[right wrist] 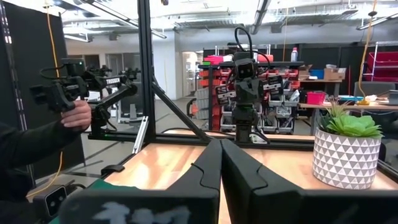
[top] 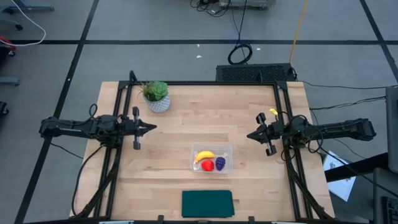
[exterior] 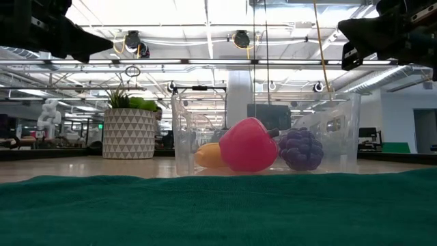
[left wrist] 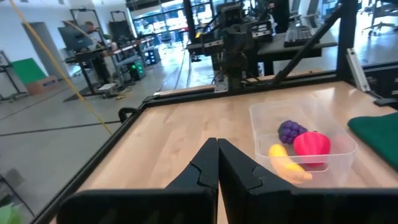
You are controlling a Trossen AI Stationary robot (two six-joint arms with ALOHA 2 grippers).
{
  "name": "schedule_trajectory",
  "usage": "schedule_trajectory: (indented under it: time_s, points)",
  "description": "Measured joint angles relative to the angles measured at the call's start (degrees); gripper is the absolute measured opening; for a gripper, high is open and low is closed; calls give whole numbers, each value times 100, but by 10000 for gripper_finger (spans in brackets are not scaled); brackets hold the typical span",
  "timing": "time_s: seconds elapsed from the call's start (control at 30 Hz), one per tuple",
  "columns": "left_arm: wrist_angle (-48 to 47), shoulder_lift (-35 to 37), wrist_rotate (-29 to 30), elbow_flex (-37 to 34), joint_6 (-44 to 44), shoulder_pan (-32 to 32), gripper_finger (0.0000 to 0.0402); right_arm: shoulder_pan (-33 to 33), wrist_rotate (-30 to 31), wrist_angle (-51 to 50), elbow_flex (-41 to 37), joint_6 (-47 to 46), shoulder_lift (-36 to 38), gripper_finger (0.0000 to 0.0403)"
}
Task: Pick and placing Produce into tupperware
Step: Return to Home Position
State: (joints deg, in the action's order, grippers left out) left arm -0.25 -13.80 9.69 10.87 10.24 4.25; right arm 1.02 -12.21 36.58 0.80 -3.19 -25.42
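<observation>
- Left end effector (top: 149, 127) is hanging over the left-centre of the counter (top: 186, 118) in the high view. Its fingers are pressed together on nothing.
- Right end effector (top: 252, 134) is hanging at right-centre, pointing inward, and it too is clenched and empty. Each wrist view is showing its own two fingers meeting in a closed wedge.
- Tupperware (top: 227, 149) is resting on the counter at lower centre of the high frame, between the two end effectors and lower than both. Its long axis is running left to right.
- Inside, the banana (top: 204, 155) is lying at upper left, the red fruit (top: 208, 165) just below it and the grape bunch (top: 220, 163) beside that on the right.
- The right arm is looking the nearer of the two. You are likely facing a pause, each arm staying about where it is on its own side of the tupperware.
- Low view is showing what the high view cannot: all three pieces are sitting low inside the clear walls, beyond the green mat (exterior: 205, 212).
- Left wrist view is catching the tupperware. Right wrist view is missing it, showing the potted plant (right wrist: 346, 152) and a person's hand (right wrist: 78, 115) at frame left.
</observation>
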Motion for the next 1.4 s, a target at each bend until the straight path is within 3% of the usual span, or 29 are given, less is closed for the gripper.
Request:
schedule_trajectory:
  time_s: [0.3,1.4]
  points:
    - [2,0,73,0,0,0,25,0,4,0,0,84,2,0]
    - [2,0,81,0,-22,-2,26,0,9,0,1,86,2,0]
